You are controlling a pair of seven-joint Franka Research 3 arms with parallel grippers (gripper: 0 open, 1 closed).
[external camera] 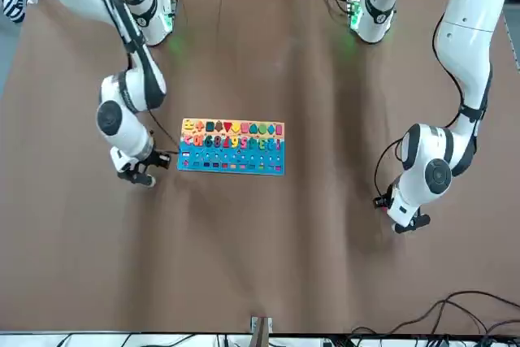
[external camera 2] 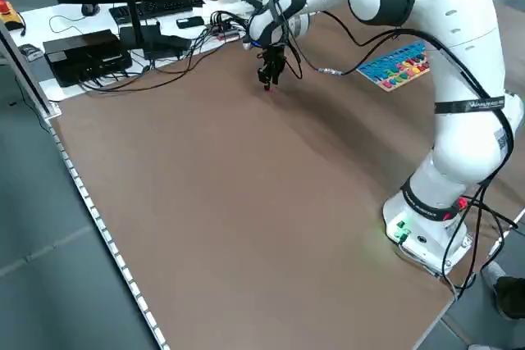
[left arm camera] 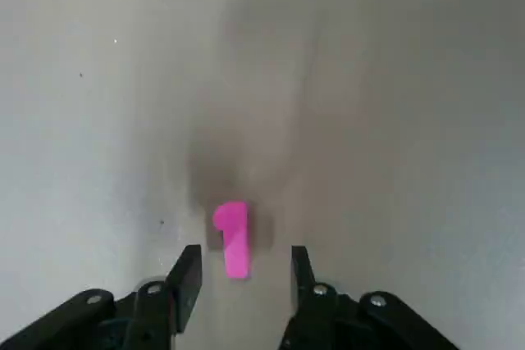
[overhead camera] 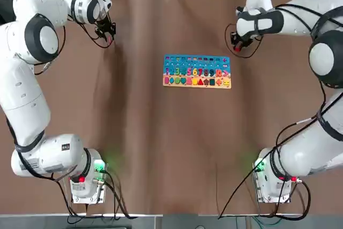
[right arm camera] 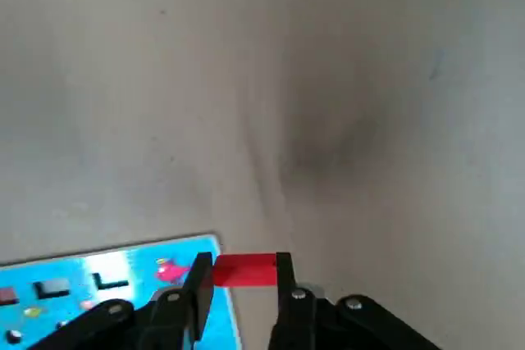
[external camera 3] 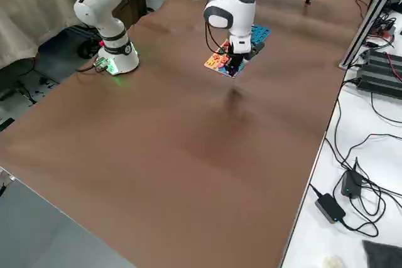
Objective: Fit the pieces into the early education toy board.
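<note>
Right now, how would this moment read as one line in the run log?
left gripper: open, above pink piece on table | right gripper: shut on red piece, beside board corner

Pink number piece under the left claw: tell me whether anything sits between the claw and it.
Nothing visible does. In the left wrist view the pink number piece lies on bare brown table just ahead of the left claw, in line with the gap between its open fingers, with no other object around it.
</note>
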